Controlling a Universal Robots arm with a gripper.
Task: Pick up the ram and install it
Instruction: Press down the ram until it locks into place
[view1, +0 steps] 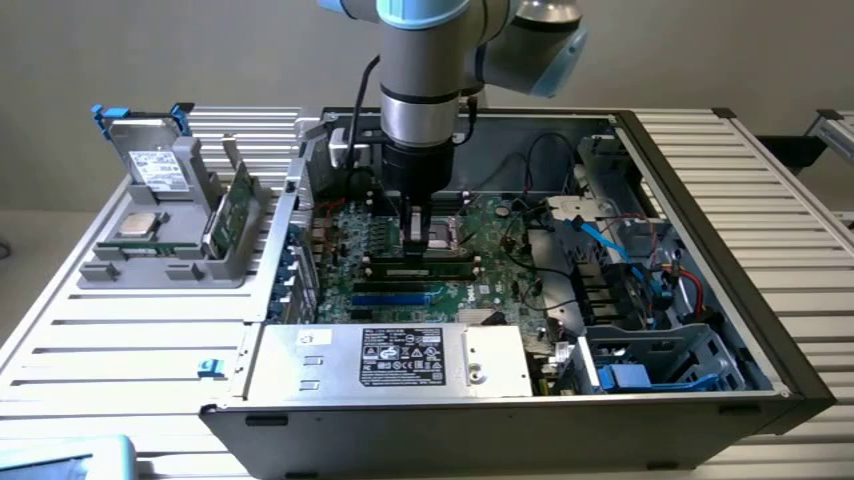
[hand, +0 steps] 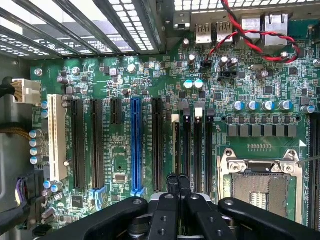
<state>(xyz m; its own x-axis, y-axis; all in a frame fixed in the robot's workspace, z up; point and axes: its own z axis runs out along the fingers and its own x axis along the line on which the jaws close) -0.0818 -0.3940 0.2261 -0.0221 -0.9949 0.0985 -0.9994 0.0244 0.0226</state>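
Arm vertical inside open case (view1: 694, 180); gripper (hand: 178, 181) fingers pressed together, empty, over motherboard (hand: 150, 75) slots; slatted table (view1: 120, 340) beneath.

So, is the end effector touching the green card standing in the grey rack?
Apart. The exterior view shows the end effector down over the motherboard inside the case, while the green card stands in the grey rack outside it.

Thin green ram (view1: 454, 263) (hand: 175, 150), on edge, apparently seated in a black motherboard slot (hand: 175, 118).
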